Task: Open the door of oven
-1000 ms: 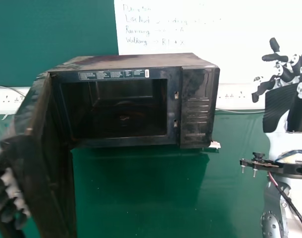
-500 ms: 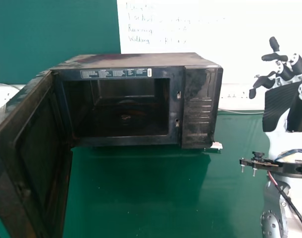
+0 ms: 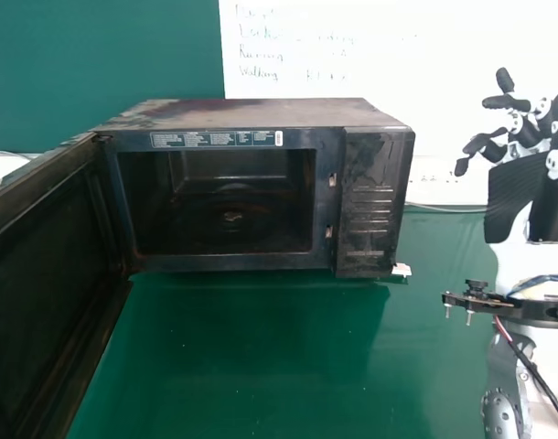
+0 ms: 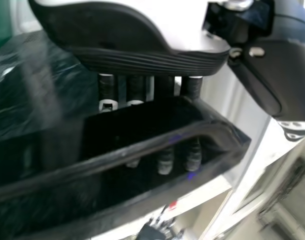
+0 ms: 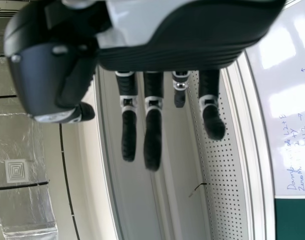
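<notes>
Door [image 3: 46,283] swung wide at the oven's [image 3: 375,201] left, long edge running hinge-to-you. Your left hand [image 4: 142,62] is nearer, at the door's free end, fingers straight, overlapping its rim. Right hand [image 3: 520,187] raised right, fingers spread. Likely next: back left clear.

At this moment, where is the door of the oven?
In the head view, the door stands open at the left side, joined to the oven at its left front edge and reaching toward the robot.
</notes>
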You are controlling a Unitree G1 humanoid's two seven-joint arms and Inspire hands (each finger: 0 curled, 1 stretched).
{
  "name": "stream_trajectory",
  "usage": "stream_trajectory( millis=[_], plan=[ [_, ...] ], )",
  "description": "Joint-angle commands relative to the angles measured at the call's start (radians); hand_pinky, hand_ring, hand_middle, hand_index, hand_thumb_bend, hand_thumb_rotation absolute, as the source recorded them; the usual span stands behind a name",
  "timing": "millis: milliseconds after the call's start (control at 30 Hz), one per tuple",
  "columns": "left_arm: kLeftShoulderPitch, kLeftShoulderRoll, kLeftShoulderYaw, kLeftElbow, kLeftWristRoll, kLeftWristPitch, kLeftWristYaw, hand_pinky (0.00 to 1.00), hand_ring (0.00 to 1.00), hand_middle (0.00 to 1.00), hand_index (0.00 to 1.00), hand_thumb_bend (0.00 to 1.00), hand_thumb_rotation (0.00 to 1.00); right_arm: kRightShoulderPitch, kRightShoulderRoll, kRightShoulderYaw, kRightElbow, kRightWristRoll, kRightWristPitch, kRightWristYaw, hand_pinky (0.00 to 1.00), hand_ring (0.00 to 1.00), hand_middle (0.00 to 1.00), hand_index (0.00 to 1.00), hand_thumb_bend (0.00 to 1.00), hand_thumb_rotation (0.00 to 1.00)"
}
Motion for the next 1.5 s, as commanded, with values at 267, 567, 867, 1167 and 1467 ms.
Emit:
stream_trajectory(
  millis=[267, 567, 867, 1167, 1467],
  plan=[
    [-0.276, -0.140, -0.009, 0.286, -0.192, -0.093, 0.082, 0.07, 0.11, 0.24, 0.64, 1.00, 0.81, 0.004, -0.009, -0.001, -0.013, 0.001, 0.008, 0.005, 0.49, 0.60, 0.78, 0.82, 1.00, 1.00],
    [-0.316, -0.057, -0.057, 0.509, -0.127, -0.085, 0.051, 0.07, 0.12, 0.24, 0.64, 1.00, 0.67, 0.004, -0.012, -0.006, -0.008, 0.010, 0.002, 0.016, 0.49, 0.60, 0.78, 0.83, 1.00, 1.00],
    [-0.327, -0.041, -0.109, 0.626, -0.006, -0.198, 0.125, 0.10, 0.17, 0.30, 0.64, 0.99, 0.65, 0.008, -0.012, -0.008, -0.010, 0.013, 0.007, 0.023, 0.50, 0.61, 0.78, 0.83, 1.00, 1.00],
    [-0.319, -0.061, -0.105, 0.633, 0.009, -0.227, 0.204, 0.03, 0.18, 0.33, 0.63, 0.96, 0.67, 0.008, -0.012, -0.010, -0.002, 0.011, 0.000, 0.032, 0.51, 0.61, 0.78, 0.84, 1.00, 1.00],
    [-0.319, -0.065, -0.106, 0.623, 0.013, -0.237, 0.231, 0.00, 0.10, 0.29, 0.60, 1.00, 0.66, 0.007, -0.008, -0.010, -0.010, 0.009, 0.010, 0.028, 0.50, 0.61, 0.78, 0.83, 1.00, 1.00]
  ],
)
